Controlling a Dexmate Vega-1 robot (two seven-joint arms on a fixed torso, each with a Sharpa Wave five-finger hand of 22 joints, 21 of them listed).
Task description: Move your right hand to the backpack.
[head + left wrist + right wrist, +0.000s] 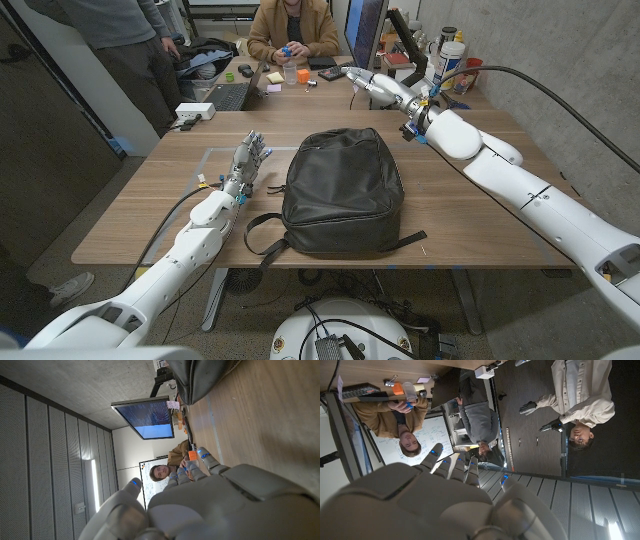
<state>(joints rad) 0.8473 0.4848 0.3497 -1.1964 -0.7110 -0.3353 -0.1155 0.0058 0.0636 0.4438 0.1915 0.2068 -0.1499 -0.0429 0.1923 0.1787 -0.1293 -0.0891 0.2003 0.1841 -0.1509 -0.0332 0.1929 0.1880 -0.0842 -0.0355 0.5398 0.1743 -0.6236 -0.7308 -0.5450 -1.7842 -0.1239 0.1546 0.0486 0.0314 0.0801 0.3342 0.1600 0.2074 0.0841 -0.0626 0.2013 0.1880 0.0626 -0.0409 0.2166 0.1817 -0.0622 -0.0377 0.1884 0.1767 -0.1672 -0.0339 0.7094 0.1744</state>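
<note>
A black backpack (pixel 342 188) lies flat in the middle of the wooden table (pixel 480 215), its straps trailing toward the near edge. My right hand (pixel 372 86) hangs in the air beyond the backpack's far end, above the table's far edge, fingers stretched out and holding nothing. In the right wrist view the right hand (pixel 445 495) points at people and a whiteboard across the room. My left hand (pixel 248 160) hovers above the table just left of the backpack, fingers apart and empty. The left wrist view shows the left hand (pixel 200 500) with the backpack (pixel 205 377) off to its side.
A second table behind holds a laptop (pixel 228 97), a white box (pixel 194 111), bottles (pixel 450 57) and small objects. A person (pixel 293 28) sits at it handling small coloured items, and another person (pixel 125 45) stands at the back left. A monitor (pixel 364 28) stands near my right hand.
</note>
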